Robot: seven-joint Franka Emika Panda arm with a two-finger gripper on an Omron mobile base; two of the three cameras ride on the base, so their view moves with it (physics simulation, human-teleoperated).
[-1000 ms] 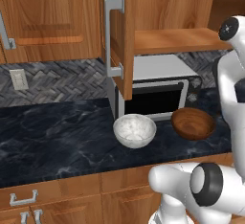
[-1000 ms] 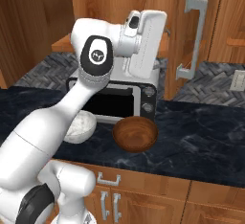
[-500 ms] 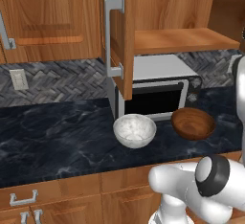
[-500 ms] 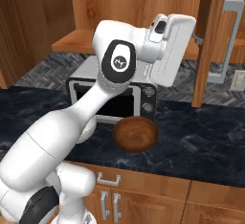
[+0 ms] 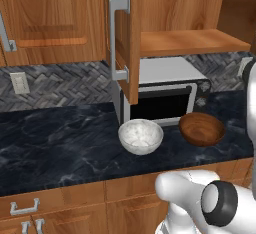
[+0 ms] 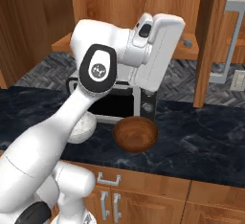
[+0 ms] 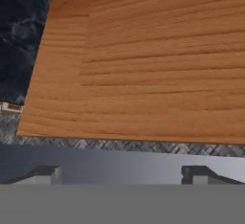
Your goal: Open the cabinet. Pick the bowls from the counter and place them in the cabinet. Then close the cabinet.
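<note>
The cabinet (image 5: pixel 192 43) stands open, its left door (image 5: pixel 126 38) edge-on and its wooden shelf bare. In the right base view the right door (image 6: pixel 210 41) is swung out, handle (image 6: pixel 230 41) beyond it. My hand (image 6: pixel 160 48) hovers before the shelf, left of that door. My gripper (image 7: pixel 122 175) is open, nothing between its fingertips (image 7: pixel 45 173), facing a wood panel (image 7: pixel 143 60) up close. Both bowls rest on the counter (image 5: pixel 60 138): the speckled whitish bowl (image 5: pixel 140 135) (image 6: pixel 81 128) and the dark wooden bowl (image 5: pixel 201 128) (image 6: pixel 135 133) to its right.
A toaster oven (image 5: pixel 165 95) (image 6: pixel 119 104) stands against the herringbone backsplash (image 5: pixel 65 80) just behind the bowls, under the shelf. A closed single-handled wall cabinet (image 5: pixel 50 18) hangs at left. Drawers (image 6: pixel 110 180) run below the counter.
The right cabinet door has swung wider open. My hand went right with it, then drew back a little to the left and down. The bowls have not moved.
</note>
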